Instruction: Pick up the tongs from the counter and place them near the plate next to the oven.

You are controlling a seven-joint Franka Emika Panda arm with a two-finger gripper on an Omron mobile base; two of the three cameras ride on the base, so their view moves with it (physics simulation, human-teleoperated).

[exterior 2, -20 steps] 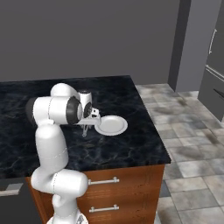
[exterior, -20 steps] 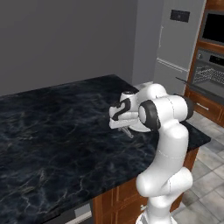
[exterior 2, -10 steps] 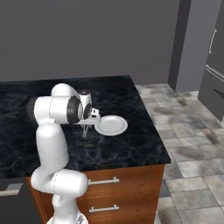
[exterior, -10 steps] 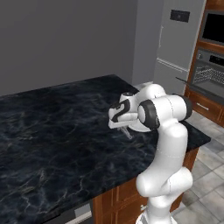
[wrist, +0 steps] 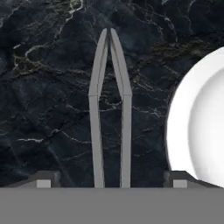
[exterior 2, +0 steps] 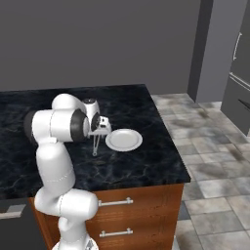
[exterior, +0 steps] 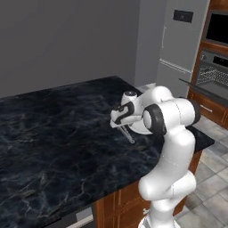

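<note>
1. The slim grey metal tongs point(wrist: 109, 109) now lie flat on the black marble-look counter point(exterior: 53, 129).
2. The two-finger gripper point(wrist: 112, 180) has its dark fingertips point(wrist: 43, 179) spread wide of both tong arms, so it appears released; actual contact cannot be confirmed.
3. The tongs lie just beside the small round white plate point(exterior 2: 124, 139), apart from its rim.
4. Judgement: placement is nearly complete; withdrawal of the arm remains.
5. The steel-grey wall oven point(exterior: 213, 80) stands well beyond the counter end.
</note>
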